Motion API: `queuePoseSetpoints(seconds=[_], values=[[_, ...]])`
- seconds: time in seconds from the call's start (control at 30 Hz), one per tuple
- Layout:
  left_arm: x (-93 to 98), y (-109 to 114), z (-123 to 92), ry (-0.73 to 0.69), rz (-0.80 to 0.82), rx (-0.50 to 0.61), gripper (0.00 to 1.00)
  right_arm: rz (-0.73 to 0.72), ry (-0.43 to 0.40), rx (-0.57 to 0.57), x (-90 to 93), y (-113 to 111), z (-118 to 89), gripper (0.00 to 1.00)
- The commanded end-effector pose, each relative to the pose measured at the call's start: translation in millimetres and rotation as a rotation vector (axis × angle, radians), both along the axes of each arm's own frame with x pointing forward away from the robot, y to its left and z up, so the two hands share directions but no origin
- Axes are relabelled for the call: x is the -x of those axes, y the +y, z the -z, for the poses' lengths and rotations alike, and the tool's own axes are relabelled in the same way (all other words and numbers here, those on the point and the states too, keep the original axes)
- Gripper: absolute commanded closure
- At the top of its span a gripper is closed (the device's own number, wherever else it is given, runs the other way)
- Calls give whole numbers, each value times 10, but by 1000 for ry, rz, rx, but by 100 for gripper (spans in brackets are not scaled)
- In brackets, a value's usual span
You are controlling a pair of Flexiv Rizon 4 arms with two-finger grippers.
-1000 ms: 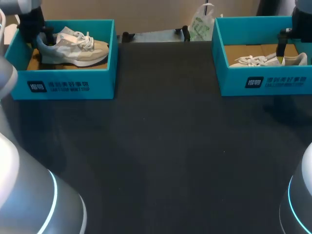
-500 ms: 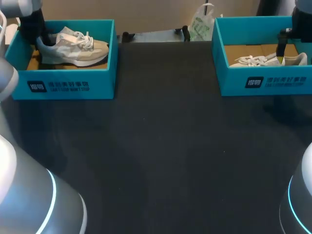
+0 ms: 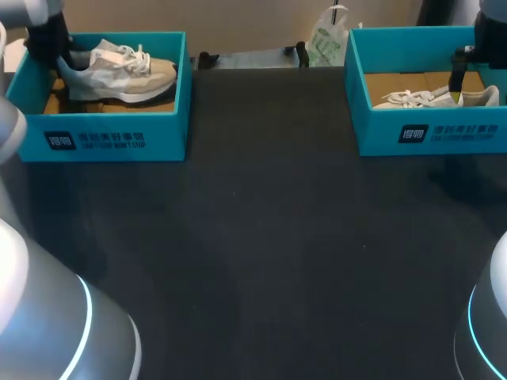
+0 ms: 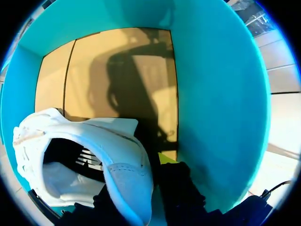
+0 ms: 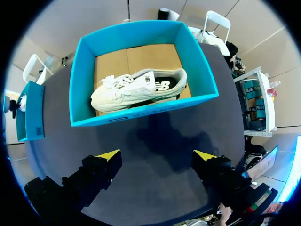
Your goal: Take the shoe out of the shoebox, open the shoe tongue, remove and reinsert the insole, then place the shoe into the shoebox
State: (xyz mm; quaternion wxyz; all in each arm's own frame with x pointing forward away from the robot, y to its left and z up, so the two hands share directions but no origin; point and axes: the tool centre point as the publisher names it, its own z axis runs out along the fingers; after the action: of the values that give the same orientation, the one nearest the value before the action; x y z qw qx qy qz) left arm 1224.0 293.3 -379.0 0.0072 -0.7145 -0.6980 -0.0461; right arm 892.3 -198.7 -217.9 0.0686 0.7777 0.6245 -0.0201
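Observation:
A grey and beige shoe sits in the teal shoebox at the table's far left. My left gripper is down inside that box at the shoe's heel. In the left wrist view my left gripper is shut on the white heel collar, one finger inside the shoe and one outside, above the cardboard floor. A second teal shoebox at the far right holds a white shoe. My right gripper hangs open above the table before that box, holding nothing.
The dark tabletop stretches between and in front of the two boxes. A white plastic bag and small black clamps stand at the table's far edge.
My left gripper has closed on the shoe's heel, and the shoe has risen a little in its box. The right arm has kept still.

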Motion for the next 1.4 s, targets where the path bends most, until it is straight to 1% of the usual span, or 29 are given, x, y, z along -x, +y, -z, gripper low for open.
queuePoseSetpoints(seconds=[0.03, 0.33, 0.6, 0.9, 1.03, 1.17, 1.4], values=[[-79, 26, -148, 112, -7, 9, 100, 0, -3, -1, 12, -1, 1, 0], [-128, -7, -412, 78, -21, 7, 100, 0, -3, -1, 12, -1, 1, 0], [-202, 24, -617, 69, -42, 12, 100, 0, -3, -1, 12, -1, 1, 0], [-232, 37, -861, 43, -49, 11, 100, 0, -3, -1, 12, -1, 1, 0], [-198, 52, -966, 24, -45, 3, 100, 0, -3, -1, 12, -1, 1, 0], [-137, 118, -1058, 4, -42, 4, 100, 0, -3, -1, 12, -1, 1, 0], [-48, 244, -1026, -25, -32, -1, 100, 0, -3, -1, 12, -1, 1, 0]])
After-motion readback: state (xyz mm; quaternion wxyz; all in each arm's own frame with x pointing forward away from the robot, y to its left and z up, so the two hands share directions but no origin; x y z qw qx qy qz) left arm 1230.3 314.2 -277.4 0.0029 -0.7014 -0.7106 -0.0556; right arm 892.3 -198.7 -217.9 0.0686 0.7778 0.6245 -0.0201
